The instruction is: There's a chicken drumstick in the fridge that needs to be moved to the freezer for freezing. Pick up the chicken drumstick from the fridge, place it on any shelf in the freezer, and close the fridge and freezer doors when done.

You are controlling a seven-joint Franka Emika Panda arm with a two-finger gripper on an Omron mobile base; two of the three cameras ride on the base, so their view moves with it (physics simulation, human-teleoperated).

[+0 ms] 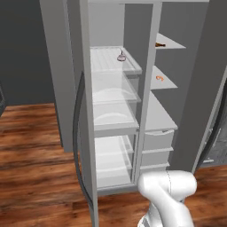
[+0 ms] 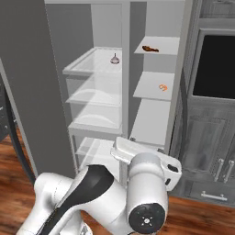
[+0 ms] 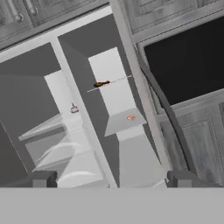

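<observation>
The tool (image 3: 111, 179) stands wide open and holds nothing, its two dark tips at the bottom of the hand view. Above it, centre frame, the chicken drumstick (image 3: 101, 84) lies on the top shelf (image 3: 109, 65) of the freezer (image 2: 153, 98). Left of it, the fridge (image 2: 94, 98) stands open, both doors (image 1: 86, 133) swung wide.

Grey fridge (image 1: 113, 26) with white ribbed shelves. Grey freezer (image 2: 158, 27) with a plain light-grey shelf (image 2: 160, 46). Reddish-brown chicken drumstick (image 2: 150, 48). Bright orange curled bit (image 2: 162, 87). Pinkish round thing (image 2: 114, 58). Brown wooden floor (image 1: 31, 146) with stripes.
</observation>
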